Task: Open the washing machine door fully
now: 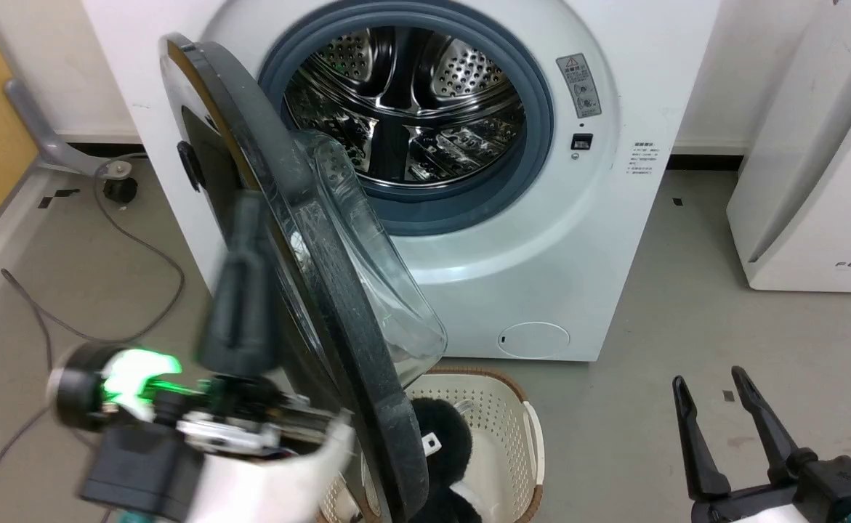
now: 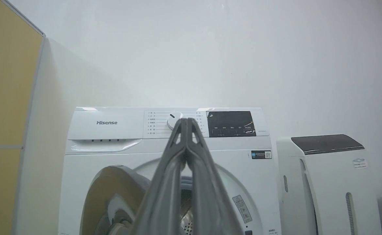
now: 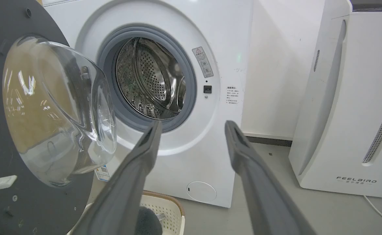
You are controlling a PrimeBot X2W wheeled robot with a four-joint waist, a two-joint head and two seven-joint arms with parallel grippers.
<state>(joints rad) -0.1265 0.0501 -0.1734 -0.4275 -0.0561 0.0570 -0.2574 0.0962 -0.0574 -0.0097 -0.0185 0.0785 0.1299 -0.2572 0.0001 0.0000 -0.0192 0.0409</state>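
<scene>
Hisense stands on the washing machine point(image 2: 243, 169), FEELBIRD on the white appliance point(image 3: 341, 114).

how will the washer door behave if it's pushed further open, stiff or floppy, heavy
The washing machine door looks rigid, so it would likely swing as one piece, not flex. Its thick glass bowl suggests it is fairly heavy. Its glossy outer face may be slippery to push.

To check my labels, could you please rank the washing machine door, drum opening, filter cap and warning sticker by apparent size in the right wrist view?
1. washing machine door, nearest the camera, so enlarged.
2. drum opening.
3. filter cap.
4. warning sticker, only slightly smaller than the cap; that order is unsure.
</scene>
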